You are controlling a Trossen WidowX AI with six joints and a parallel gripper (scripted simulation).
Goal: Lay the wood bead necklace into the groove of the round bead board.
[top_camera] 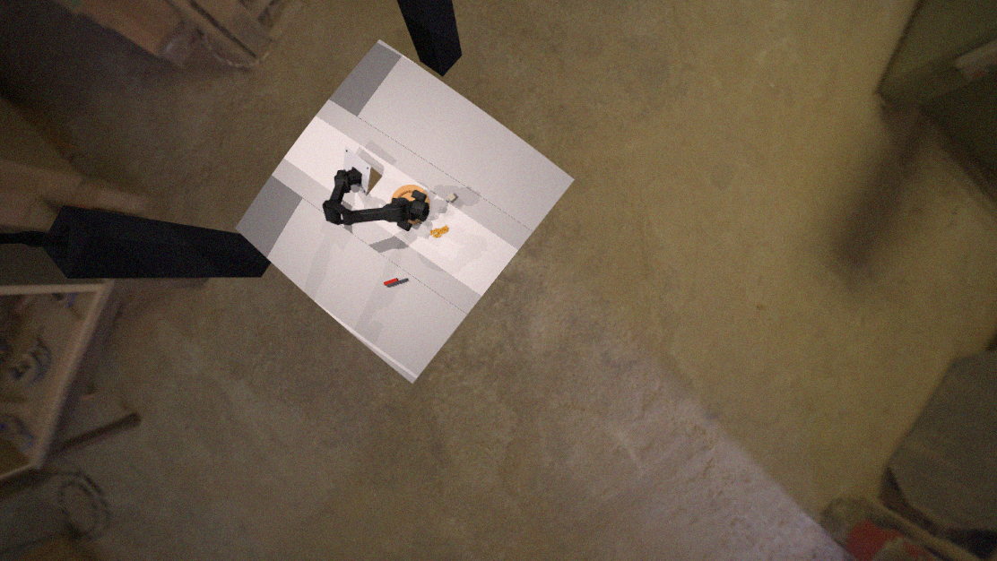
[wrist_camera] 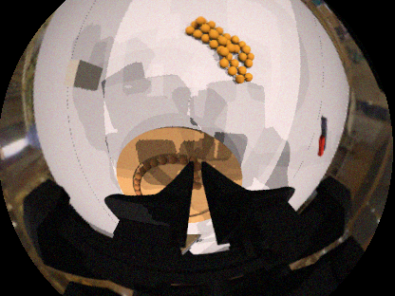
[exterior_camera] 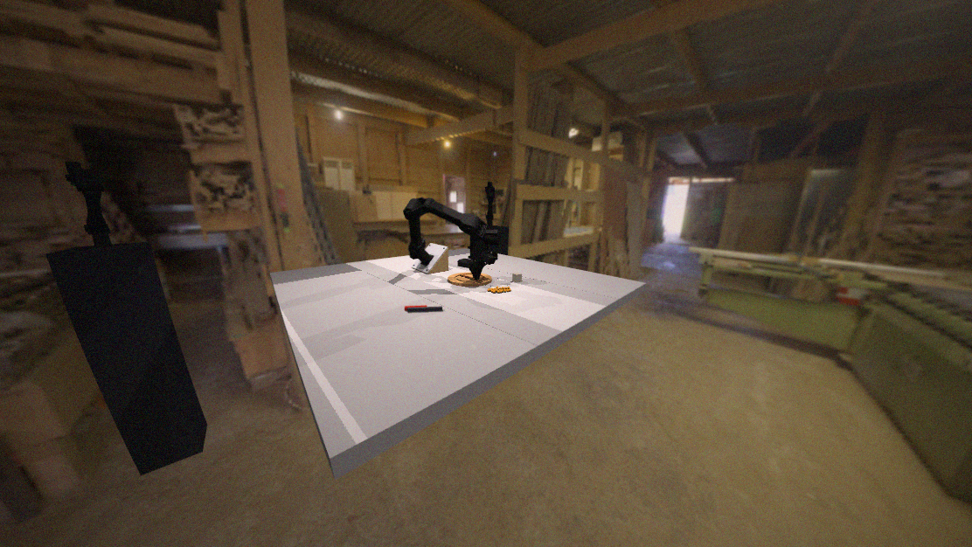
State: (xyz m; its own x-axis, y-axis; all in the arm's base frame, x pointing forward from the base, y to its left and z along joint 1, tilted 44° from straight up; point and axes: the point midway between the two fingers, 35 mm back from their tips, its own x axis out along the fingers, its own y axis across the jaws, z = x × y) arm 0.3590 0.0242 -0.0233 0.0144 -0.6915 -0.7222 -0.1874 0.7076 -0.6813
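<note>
While the white table (top_camera: 488, 146) (exterior_camera: 407, 366) (wrist_camera: 157, 28) carries everything, the black arm (top_camera: 369, 213) (exterior_camera: 445, 212) reaches over the round board (top_camera: 407, 190) (exterior_camera: 454, 279) (wrist_camera: 125, 166). Its gripper (top_camera: 418, 211) (exterior_camera: 477, 274) (wrist_camera: 197, 165) is nearly closed above that board; whether it pinches a bead cannot be told. The brown necklace (wrist_camera: 163, 160) curves on the board; orange beads (top_camera: 439, 231) (exterior_camera: 499, 290) (wrist_camera: 223, 45) lie near it, as does a small block (top_camera: 452, 197) (exterior_camera: 517, 277) (wrist_camera: 87, 75).

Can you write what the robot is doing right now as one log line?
fingers: nearly shut, over board | brown beads: on round board | orange beads: bunched beside board
</note>
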